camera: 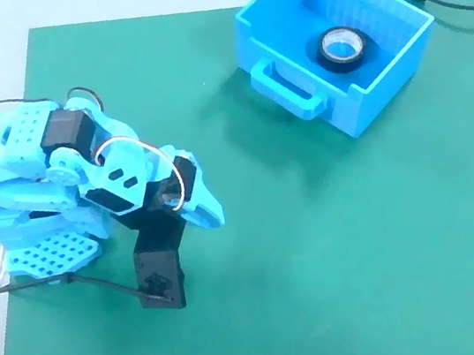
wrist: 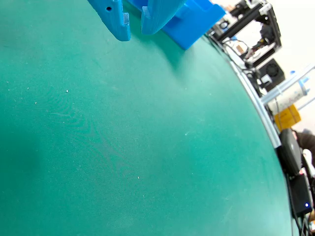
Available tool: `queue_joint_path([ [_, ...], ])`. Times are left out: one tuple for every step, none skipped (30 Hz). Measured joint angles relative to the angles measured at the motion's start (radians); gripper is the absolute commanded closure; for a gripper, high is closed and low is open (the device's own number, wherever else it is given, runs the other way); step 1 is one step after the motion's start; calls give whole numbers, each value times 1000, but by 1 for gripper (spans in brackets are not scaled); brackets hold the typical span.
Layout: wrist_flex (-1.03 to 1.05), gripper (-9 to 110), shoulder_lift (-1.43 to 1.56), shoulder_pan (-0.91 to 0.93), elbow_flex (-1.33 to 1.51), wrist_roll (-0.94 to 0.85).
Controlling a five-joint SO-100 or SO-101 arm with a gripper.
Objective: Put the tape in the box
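The black tape roll with its pale inner ring lies flat on the floor of the bright blue box, at the far right of the green mat in the fixed view. The box's loop handle faces the arm. My gripper is at the left, far from the box, with the arm folded low over the mat; its jaws stand almost together with nothing between them. In the wrist view the gripper enters from the top edge and a corner of the box shows behind it; the tape is hidden there.
A green mat covers the table. A black camera mount hangs below the arm, with a thin black strap beside it. A black cable runs behind the box. Equipment clutter stands beyond the mat's edge in the wrist view.
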Motion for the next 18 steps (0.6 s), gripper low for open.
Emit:
queue_joint_path([
  [0,102,0,0,0,0],
  [0,102,0,0,0,0],
  [0,102,0,-3,0,0],
  [0,102,0,-5,0,-2],
  [0,102,0,-5,0,-3],
  [0,102,0,-5,0,-3],
  [0,102,0,-5,0,-3],
  [0,102,0,-5,0,-3],
  [0,102,0,-5,0,-3],
  [0,102,0,-5,0,-3],
  [0,102,0,-5,0,-3],
  [0,102,0,-5,0,-3],
  [0,102,0,-12,0,-3],
  [0,102,0,-21,0,-3],
  [0,102,0,-28,0,-3],
  [0,102,0,-28,0,-3],
  [0,102,0,-26,0,-3],
  [0,102,0,-26,0,-3],
])
